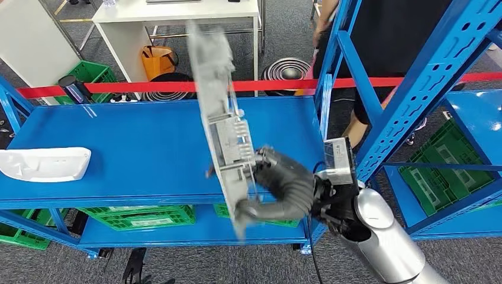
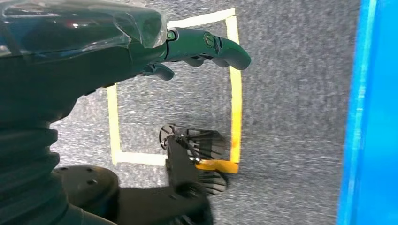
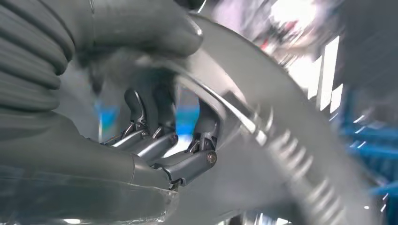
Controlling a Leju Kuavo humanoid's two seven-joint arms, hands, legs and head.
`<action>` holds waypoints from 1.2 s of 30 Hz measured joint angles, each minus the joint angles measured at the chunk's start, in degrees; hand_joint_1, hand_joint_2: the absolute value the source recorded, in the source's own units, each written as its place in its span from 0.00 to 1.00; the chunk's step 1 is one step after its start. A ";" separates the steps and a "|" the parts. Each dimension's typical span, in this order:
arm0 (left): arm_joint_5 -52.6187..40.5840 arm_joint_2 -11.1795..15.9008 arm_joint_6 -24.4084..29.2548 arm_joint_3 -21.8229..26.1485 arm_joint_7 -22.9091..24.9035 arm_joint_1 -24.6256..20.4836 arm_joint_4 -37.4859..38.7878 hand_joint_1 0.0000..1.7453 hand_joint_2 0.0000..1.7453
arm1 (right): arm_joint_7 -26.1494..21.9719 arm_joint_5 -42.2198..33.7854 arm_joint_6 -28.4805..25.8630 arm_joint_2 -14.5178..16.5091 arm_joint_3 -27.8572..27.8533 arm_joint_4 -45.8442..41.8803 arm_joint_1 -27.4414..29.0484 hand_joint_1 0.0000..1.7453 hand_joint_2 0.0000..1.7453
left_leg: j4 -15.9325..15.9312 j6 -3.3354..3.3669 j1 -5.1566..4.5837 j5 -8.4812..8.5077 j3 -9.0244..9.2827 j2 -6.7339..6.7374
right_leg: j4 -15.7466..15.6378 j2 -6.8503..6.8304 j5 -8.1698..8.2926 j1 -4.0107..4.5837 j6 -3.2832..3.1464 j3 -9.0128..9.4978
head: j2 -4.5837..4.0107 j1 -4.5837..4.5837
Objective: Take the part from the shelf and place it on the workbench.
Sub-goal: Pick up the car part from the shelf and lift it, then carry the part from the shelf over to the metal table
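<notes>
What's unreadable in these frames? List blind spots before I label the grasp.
- Grey part: motion-blurred in the head view, top end smeared; blurred in the right wrist view too.
- Right hand: fingertips hidden behind the part.
- White part: cut off by the head view's edge.
- Left hand: fingertips curl out of sight; grip state unclear.

This looks like a workshop or factory test area. Blue steel shelving point(image 1: 408, 89) with perforated uprights stands on grey carpet point(image 1: 284, 47), green plastic crates point(image 1: 142, 216) sit beneath, and yellow floor tape point(image 2: 234, 89) marks a bay. Red barrier tape point(image 1: 177, 87) crosses behind, with a white table point(image 1: 177, 12) farther back.
</notes>
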 joint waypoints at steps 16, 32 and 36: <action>0.08 -0.05 -0.18 -0.31 -1.57 2.20 0.52 0.00 1.00 | 2.21 -9.34 5.94 1.67 2.27 -1.03 5.50 1.00 1.00 | -17.40 3.30 -0.23 7.58 8.77 0.10 | 15.68 0.06 -6.43 -0.09 1.88 -7.33 | 0.00 0.23; 0.89 -0.57 4.08 -1.28 -3.51 2.72 0.87 0.00 1.00 | 0.35 -5.81 8.20 1.73 2.70 -1.92 10.77 1.00 1.00 | -3.15 -0.02 0.23 -0.49 4.88 0.04 | 0.21 -0.36 0.13 -0.12 0.20 0.09 | 0.00 -0.01; 0.80 -0.78 11.85 -1.44 -7.22 2.29 1.02 0.00 1.00 | -0.50 -3.91 8.58 1.79 2.07 -3.03 12.66 1.00 1.00 | -15.59 1.35 -0.21 3.56 12.21 -0.13 | 0.34 -0.28 0.68 0.23 1.03 -0.32 | 0.00 0.01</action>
